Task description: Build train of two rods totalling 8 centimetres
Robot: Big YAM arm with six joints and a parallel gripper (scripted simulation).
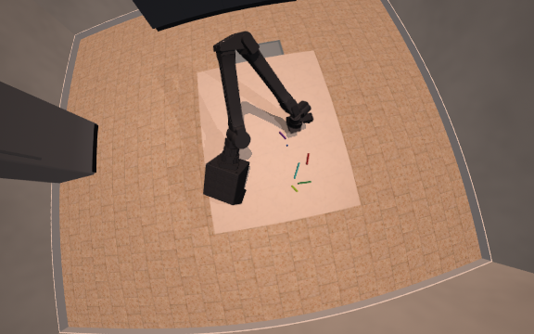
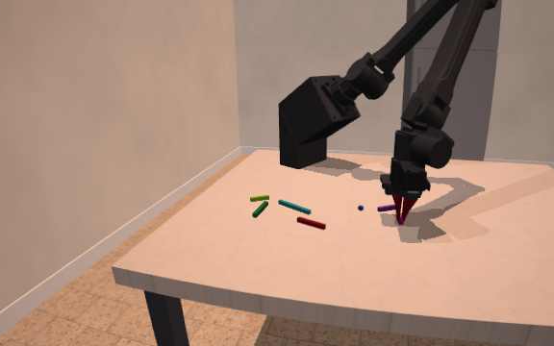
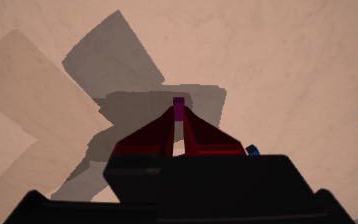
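My gripper (image 3: 178,111) is down at the table with its red fingers shut on a short magenta rod (image 3: 179,107); the rod's end shows at the fingertips in the exterior view (image 2: 401,220). A purple rod (image 2: 386,208) lies flat just left of the fingers, also seen in the top view (image 1: 283,135). A small blue rod (image 2: 361,208) lies a little further left, and its corner shows in the wrist view (image 3: 252,149). The gripper (image 1: 295,126) stands at the right side of the rods.
A red rod (image 2: 311,223), a turquoise rod (image 2: 294,207), a green rod (image 2: 260,209) and a lime rod (image 2: 260,198) lie to the left. The arm's black base (image 2: 313,120) stands at the back of the table.
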